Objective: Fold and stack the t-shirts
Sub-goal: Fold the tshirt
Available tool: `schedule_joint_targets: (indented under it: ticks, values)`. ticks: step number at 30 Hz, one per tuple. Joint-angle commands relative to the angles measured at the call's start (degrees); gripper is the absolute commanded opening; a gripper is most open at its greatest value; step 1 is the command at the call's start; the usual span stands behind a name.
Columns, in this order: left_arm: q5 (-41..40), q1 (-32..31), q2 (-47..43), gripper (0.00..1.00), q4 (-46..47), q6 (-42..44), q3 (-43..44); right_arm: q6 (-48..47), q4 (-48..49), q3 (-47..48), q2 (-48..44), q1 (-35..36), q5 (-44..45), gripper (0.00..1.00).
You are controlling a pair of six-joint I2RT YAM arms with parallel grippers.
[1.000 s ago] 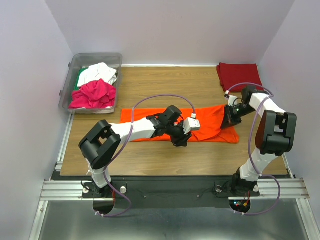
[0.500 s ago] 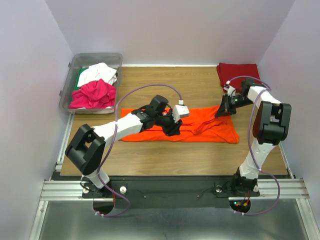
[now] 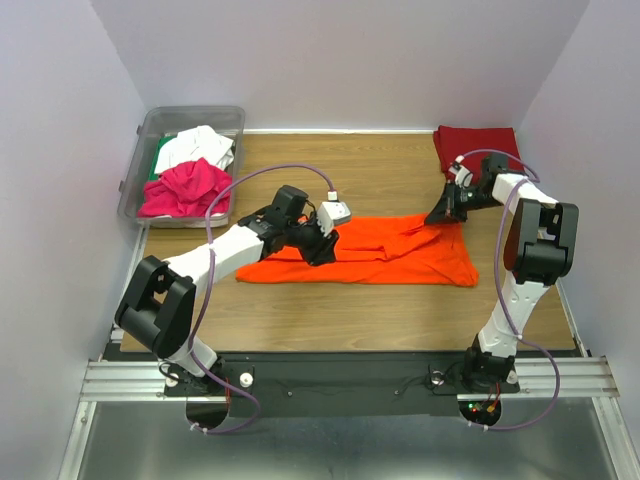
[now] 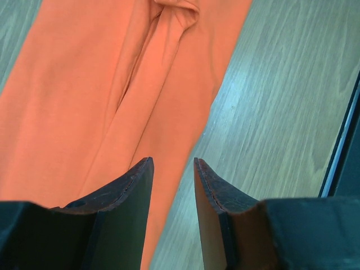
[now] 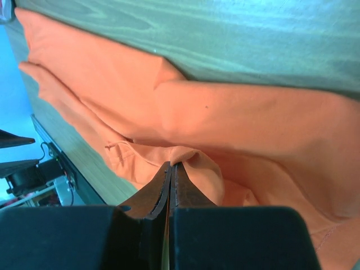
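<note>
A bright orange t-shirt (image 3: 400, 255) lies spread lengthwise across the middle of the table. My left gripper (image 3: 320, 250) hovers over its left half. In the left wrist view that gripper (image 4: 173, 163) stands open, with nothing between the fingers, above the near edge of the orange cloth (image 4: 84, 84). My right gripper (image 3: 437, 214) is at the shirt's far right corner. In the right wrist view it (image 5: 171, 164) is shut on a small fold of the orange cloth (image 5: 253, 118). A folded dark red t-shirt (image 3: 478, 150) lies at the back right corner.
A clear plastic bin (image 3: 140, 140) stands at the back left, holding a magenta shirt (image 3: 185, 188), a white one (image 3: 197, 146) and a bit of green cloth (image 3: 160, 156). Walls close in on both sides and the back.
My left gripper has slid leftward along the orange shirt, still open. The right gripper has pulled the shirt's right corner toward the back of the table, and the cloth lies flatter.
</note>
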Motion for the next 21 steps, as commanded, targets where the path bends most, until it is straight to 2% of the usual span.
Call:
schedule_joint_targets:
  ticks: [1,11,19,21]
  values:
    - [-0.03,1.6,-3.26,0.46,-0.29,1.22,-0.67,1.99,4.57,1.97,-0.06,-0.15,-0.12,0.0]
    - [-2.05,4.85,-3.35,0.46,-1.17,2.27,-1.2,5.51,9.49,-1.72,-1.2,-0.24,5.86,0.01]
    - [-4.51,8.01,-2.56,0.47,-3.01,2.44,-1.11,5.6,9.41,-4.36,-2.25,-0.24,9.64,0.01]
    - [-4.42,8.89,-2.29,0.48,-4.15,2.45,-0.85,4.98,8.88,-4.98,-3.13,-0.24,10.43,0.1]
